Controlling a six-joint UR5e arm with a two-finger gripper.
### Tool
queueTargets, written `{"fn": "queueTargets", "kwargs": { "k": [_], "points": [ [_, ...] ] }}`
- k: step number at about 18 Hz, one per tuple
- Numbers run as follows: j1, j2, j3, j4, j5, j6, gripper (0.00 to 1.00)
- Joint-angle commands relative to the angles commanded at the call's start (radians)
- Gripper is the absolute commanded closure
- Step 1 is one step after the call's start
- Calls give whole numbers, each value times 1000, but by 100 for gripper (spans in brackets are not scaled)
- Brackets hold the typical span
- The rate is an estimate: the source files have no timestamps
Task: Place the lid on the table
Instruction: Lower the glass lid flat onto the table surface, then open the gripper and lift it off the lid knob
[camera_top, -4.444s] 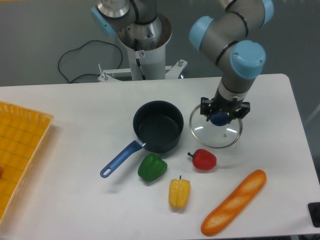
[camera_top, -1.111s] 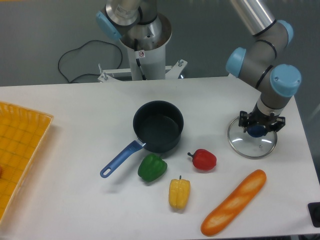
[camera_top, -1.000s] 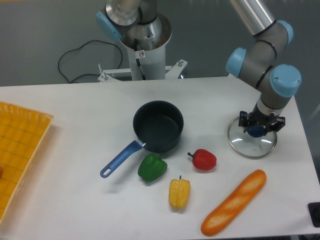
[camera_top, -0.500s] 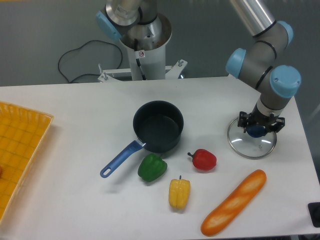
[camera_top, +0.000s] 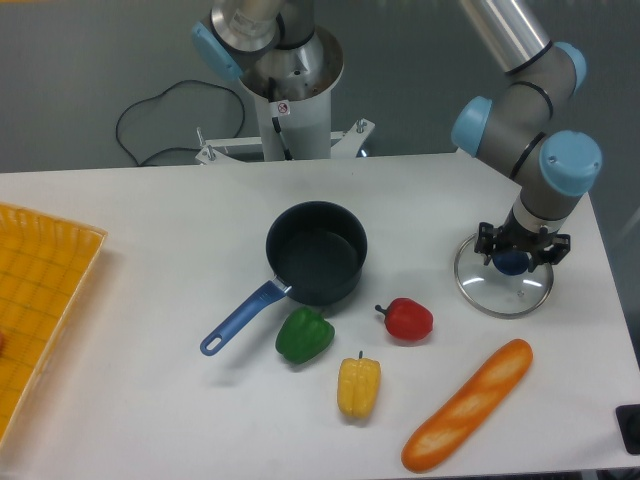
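Observation:
The lid (camera_top: 503, 287), clear glass with a metal rim and a dark blue knob, lies flat on the white table (camera_top: 150, 220) at the right, near the table's right edge. My gripper (camera_top: 515, 256) points straight down over the lid's centre. Its fingers stand on either side of the blue knob and are open. The lid's rim rests on the tabletop.
A dark blue saucepan (camera_top: 316, 252) with a blue handle stands mid-table. In front of it lie a green pepper (camera_top: 304, 335), a red pepper (camera_top: 407, 319), a yellow pepper (camera_top: 359, 387) and a baguette (camera_top: 467, 404). A yellow grid tray (camera_top: 40, 300) is at the left edge.
Over the earlier frames the gripper carried the lid from beside the saucepan to the right side of the table and lowered it. In the last second the fingers have opened from the knob.

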Motion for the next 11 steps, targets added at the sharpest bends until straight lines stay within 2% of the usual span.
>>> {"fn": "queueTargets", "kwargs": {
  "k": [2,3,5,11],
  "points": [
    [0,0,0,0,0,2,19],
    [0,0,0,0,0,2,15],
    [-2,3,0,-2,0,2,0],
    [-2,28,-3,-3,0,3,0]
  ]
}}
